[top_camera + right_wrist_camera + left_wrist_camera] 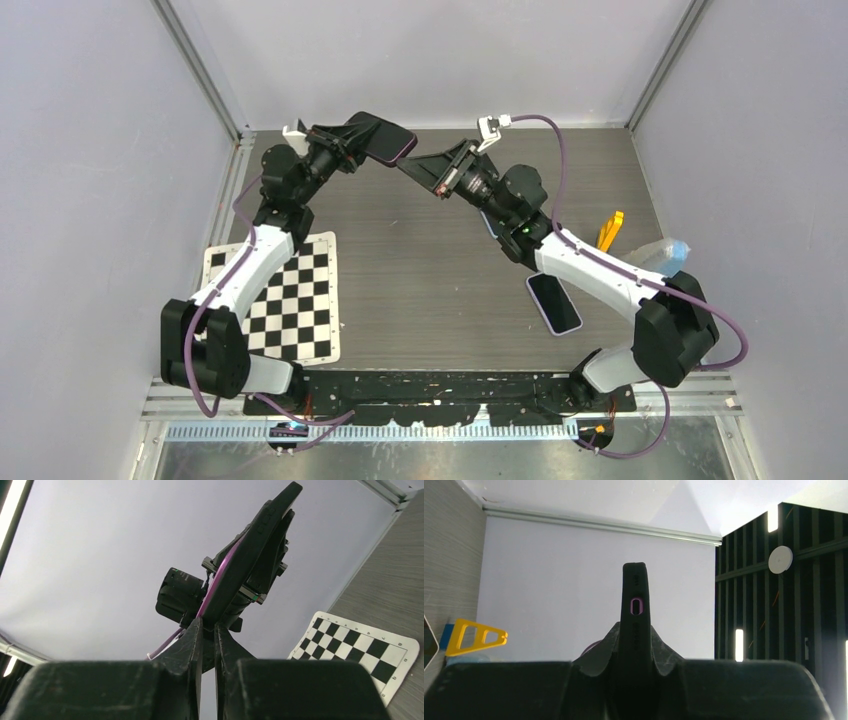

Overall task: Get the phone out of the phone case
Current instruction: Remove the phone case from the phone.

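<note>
Left gripper [357, 141] is raised over the far end of the surface [430, 270], its fingers [596, 655] clamped on the phone case [386, 138], which is black with a purple lip and well clear of the surface. The left wrist view shows the case edge-on and upright between them. Right gripper [407, 165] meets the case's lower corner, its fingers [190, 640] drawn narrow around that corner. A flat dark handset [554, 303] lies beside the right arm, and a checkerboard sheet [290, 295] lies near the left.
</note>
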Controlling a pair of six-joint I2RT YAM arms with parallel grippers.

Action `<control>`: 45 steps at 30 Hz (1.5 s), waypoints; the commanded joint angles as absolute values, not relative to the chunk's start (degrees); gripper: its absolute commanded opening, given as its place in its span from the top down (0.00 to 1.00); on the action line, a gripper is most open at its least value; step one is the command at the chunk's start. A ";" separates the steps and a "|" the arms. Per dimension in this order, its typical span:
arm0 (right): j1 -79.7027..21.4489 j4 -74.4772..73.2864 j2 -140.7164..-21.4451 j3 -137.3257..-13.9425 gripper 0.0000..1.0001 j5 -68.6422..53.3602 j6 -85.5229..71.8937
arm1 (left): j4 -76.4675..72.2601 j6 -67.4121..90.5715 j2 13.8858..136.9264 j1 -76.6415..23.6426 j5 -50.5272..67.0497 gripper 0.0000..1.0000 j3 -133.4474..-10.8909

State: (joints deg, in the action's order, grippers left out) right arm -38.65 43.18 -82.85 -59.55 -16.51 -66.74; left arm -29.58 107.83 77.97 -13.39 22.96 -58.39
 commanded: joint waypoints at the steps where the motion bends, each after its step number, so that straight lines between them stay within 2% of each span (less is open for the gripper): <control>1: -39.01 30.84 -81.68 -63.02 0.89 -10.55 -63.64 | -34.46 107.67 75.46 -14.19 25.03 1.00 -61.46; 5: -38.94 19.34 -82.70 -64.86 0.96 -7.88 -64.35 | -36.00 107.15 75.65 -14.19 25.29 1.00 -62.64; 9: -38.94 12.48 -84.29 -67.58 0.96 -7.03 -64.96 | -36.88 105.05 75.29 -14.56 26.23 1.00 -64.09; 20: -38.91 7.10 -87.12 -73.06 0.96 -6.25 -66.07 | -37.68 103.70 74.18 -15.74 27.36 1.00 -63.64; 30: -38.92 -8.76 -93.70 -80.98 0.97 -3.22 -63.51 | -42.38 106.95 76.33 -21.02 26.44 1.00 -61.45; 39: -38.67 -11.28 -96.21 -79.45 0.98 -1.90 -61.63 | -41.85 106.56 75.76 -20.89 25.50 1.00 -60.72; 42: -38.35 -5.44 -94.23 -75.94 0.97 -2.11 -62.24 | -41.19 106.31 75.51 -19.63 25.17 1.00 -60.31; 44: -38.20 3.49 -90.02 -71.31 0.93 -3.29 -62.04 | -39.29 104.80 74.78 -18.29 24.88 1.00 -59.93; 45: -38.12 6.14 -88.82 -68.04 0.84 -4.05 -61.19 | -38.69 104.17 74.52 -17.56 25.08 1.00 -59.80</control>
State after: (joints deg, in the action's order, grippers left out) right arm -38.33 -6.74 -96.99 -73.45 -4.32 -63.02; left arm -33.43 104.64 78.17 -20.91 23.75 -58.81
